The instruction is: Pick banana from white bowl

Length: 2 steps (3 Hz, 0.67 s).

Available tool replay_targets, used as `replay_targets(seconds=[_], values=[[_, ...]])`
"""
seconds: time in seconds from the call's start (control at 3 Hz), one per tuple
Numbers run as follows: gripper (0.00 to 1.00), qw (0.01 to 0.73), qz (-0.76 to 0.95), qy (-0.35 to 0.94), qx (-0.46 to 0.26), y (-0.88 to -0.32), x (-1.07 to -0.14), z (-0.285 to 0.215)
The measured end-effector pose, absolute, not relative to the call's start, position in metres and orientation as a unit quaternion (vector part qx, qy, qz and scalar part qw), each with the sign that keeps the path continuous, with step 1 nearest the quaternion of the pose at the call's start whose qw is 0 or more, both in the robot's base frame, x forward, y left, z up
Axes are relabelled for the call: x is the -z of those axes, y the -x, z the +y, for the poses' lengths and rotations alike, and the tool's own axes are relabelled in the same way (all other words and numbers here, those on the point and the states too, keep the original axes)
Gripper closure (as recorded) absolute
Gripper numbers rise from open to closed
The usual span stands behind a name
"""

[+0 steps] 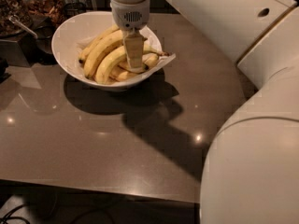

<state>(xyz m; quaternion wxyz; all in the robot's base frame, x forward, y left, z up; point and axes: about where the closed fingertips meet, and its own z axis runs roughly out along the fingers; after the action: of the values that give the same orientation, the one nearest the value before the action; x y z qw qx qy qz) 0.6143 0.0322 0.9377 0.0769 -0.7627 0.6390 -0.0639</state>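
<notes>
The hand (134, 66) is pointing straight down into the white bowl (60, 37), which is sitting at the far left of the grey tabletop (117, 139). It is reaching the curved banana (111, 63), which is lying frontmost in the pile, its thin stem showing right of the hand. Spread or pinching: cannot tell.

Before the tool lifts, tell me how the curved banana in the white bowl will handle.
The tool sits in the white bowl, over the banana. It likely lifts stiff, holding its curve. Other bananas touch it, so they may shift. Its thin stem might snap.
</notes>
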Motion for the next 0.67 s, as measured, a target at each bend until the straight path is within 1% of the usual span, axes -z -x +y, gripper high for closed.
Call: replay_targets(seconds=[0.67], values=[[0.34,0.057,0.623,0.777,0.072,-0.625,-0.922,0.039]])
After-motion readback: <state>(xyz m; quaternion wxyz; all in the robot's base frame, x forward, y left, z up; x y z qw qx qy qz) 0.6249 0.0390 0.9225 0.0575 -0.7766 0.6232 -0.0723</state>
